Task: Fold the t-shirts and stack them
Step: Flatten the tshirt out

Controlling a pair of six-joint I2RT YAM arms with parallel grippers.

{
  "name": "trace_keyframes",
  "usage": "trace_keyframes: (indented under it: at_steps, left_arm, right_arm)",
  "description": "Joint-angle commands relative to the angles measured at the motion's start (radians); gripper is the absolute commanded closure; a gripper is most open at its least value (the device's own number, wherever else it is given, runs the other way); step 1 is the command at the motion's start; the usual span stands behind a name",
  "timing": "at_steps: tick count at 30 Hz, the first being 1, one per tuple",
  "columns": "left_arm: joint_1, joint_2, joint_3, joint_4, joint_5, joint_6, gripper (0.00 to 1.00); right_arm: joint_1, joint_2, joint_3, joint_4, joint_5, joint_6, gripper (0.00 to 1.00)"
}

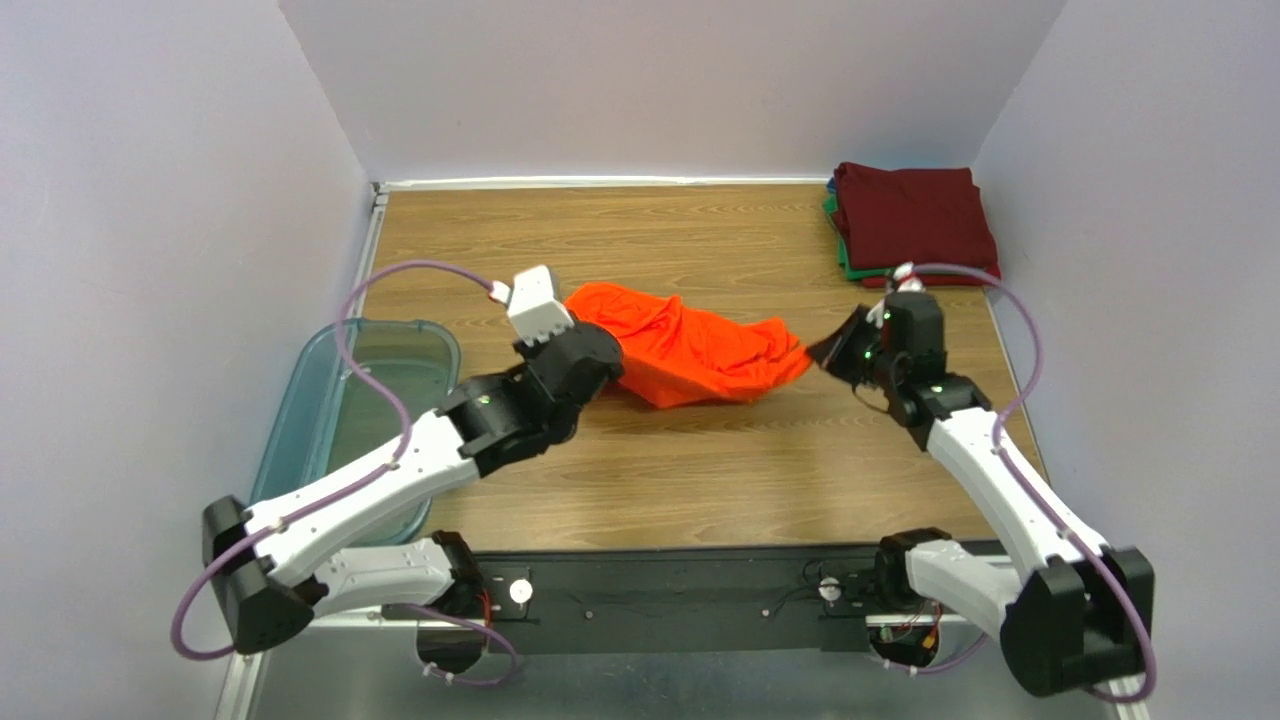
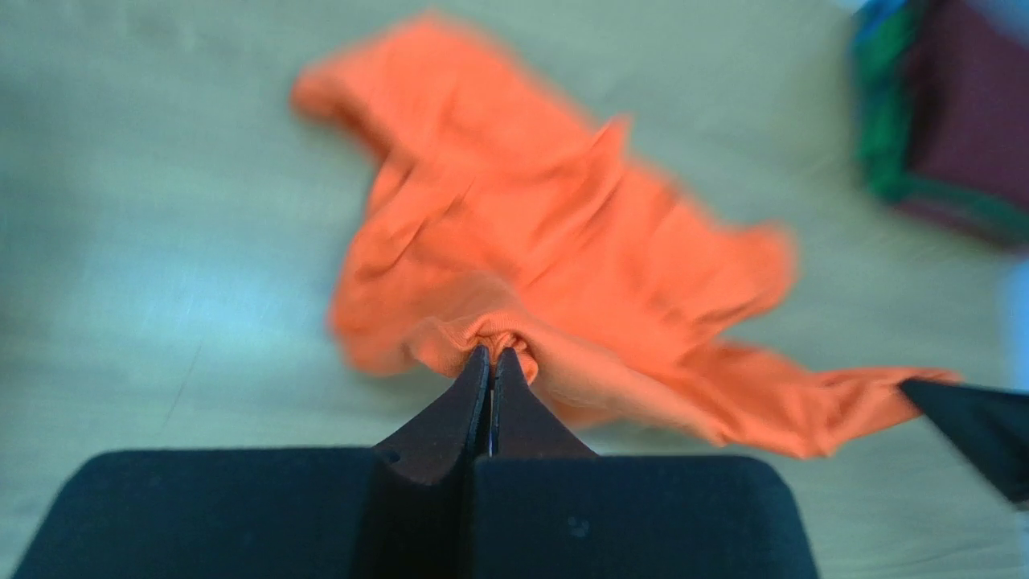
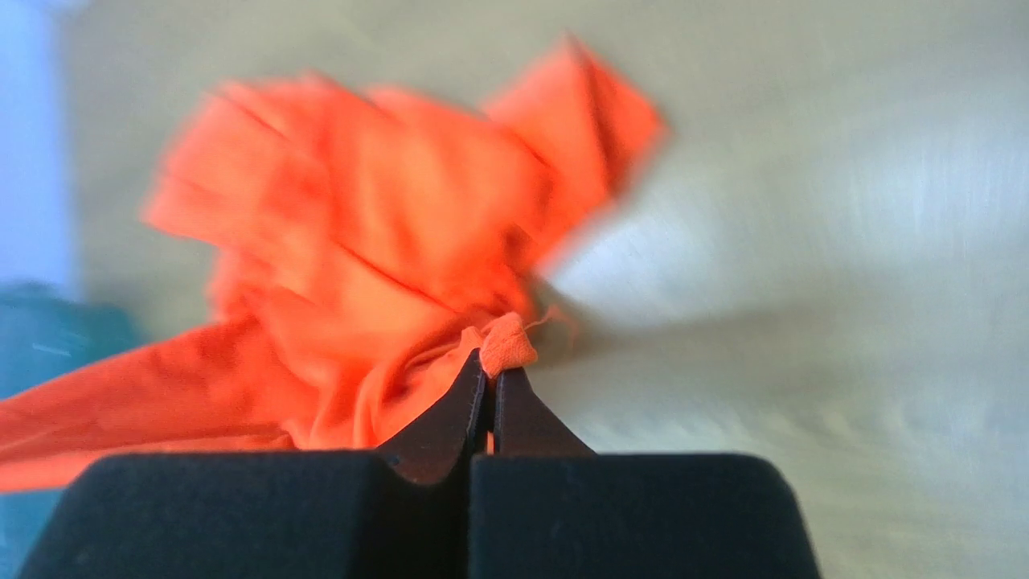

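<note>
The left gripper point(image 2: 493, 358), jaws pressed together, pinches a fold at one end of the crumpled bright orange cloth t-shirt point(image 1: 694, 354). The right gripper point(image 3: 493, 364) pinches the opposite end. The shirt is bunched between them over the wooden tabletop point(image 1: 676, 473), with its long axis running from gripper to gripper. Beyond the right gripper lies the folded stack of maroon and green t-shirts point(image 1: 914, 222), so the right arm is the nearer one to it.

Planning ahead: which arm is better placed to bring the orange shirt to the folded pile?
Right arm, likely: its jaws pinch the orange shirt at the end nearest the folded pile; left arm holds the other.
</note>
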Motion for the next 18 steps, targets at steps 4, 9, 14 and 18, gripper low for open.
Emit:
trace_keyframes:
  at_steps: [4, 9, 14, 18]
  left_arm:
    - [0.017, -0.129, 0.287, 0.155, -0.286, 0.275, 1.0]
    - [0.017, -0.2, 0.411, 0.359, -0.276, 0.571, 1.0]
    - [0.017, -0.203, 0.567, 0.469, -0.163, 0.708, 1.0]
    - [0.017, -0.142, 0.726, 0.464, -0.044, 0.803, 1.0]
  right_arm:
    - [0.007, -0.113, 0.289, -0.082, 0.135, 0.001, 0.99]
    - [0.007, -0.133, 0.552, -0.133, 0.189, -0.028, 0.99]
    - [0.005, -0.093, 0.784, -0.141, 0.052, -0.054, 0.99]
    - [0.007, -0.035, 0.976, -0.158, -0.051, -0.07, 0.99]
